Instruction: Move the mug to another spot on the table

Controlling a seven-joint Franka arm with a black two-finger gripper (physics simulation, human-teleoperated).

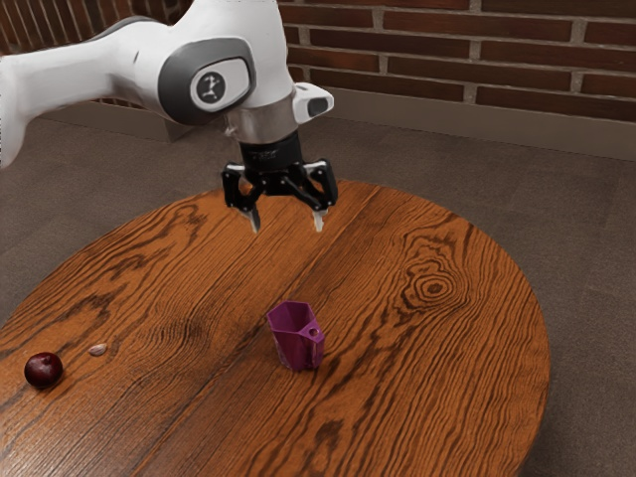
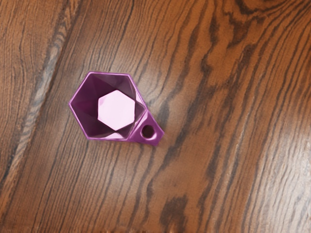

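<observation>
A purple hexagonal mug [image 1: 296, 336] stands upright near the middle of the round wooden table [image 1: 437, 298], its small handle tab turned toward the exterior view's right. The wrist view looks straight down into the mug [image 2: 110, 107], showing its pale hexagonal floor and the handle hole. My black gripper [image 1: 284, 221] hangs open well above the mug, fingers pointing down and spread apart, nothing between them. A clear gap separates the fingertips from the mug's rim.
A dark red cherry-like fruit [image 1: 43, 370] lies near the table's edge at the exterior view's left, with a small pale nut or pebble [image 1: 97, 350] beside it. A brick wall [image 1: 477, 50] runs behind the table.
</observation>
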